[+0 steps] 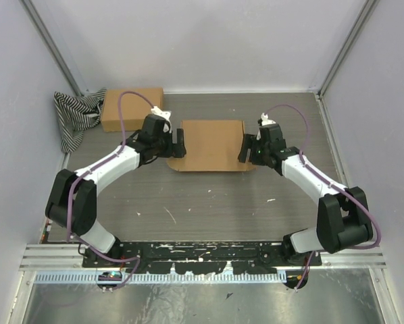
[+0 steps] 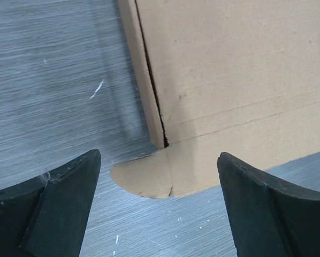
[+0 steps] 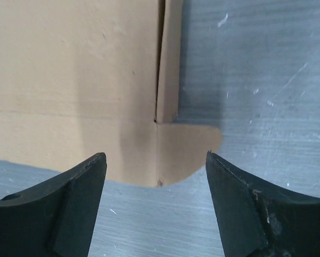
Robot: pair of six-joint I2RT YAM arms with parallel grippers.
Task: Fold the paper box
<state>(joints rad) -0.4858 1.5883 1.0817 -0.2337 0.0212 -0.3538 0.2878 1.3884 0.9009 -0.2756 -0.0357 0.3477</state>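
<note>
A flat brown paper box [image 1: 211,144] lies on the grey table, with rounded tabs sticking out at its two near corners. My left gripper [image 1: 177,143] stands open at the box's left edge; its wrist view shows the near-left tab [image 2: 144,179] between the wide black fingers [image 2: 53,198], not touched. At the box's right edge my right gripper [image 1: 248,148] is open too, and its wrist view shows the near-right tab [image 3: 189,150] and a narrow side flap [image 3: 169,64] ahead of the fingers [image 3: 240,193]. Nothing is held.
A second, closed cardboard box [image 1: 132,108] sits at the back left, with a striped black-and-white cloth [image 1: 76,116] beside it. Grey walls enclose the table on three sides. A metal rail [image 1: 202,255] runs along the near edge.
</note>
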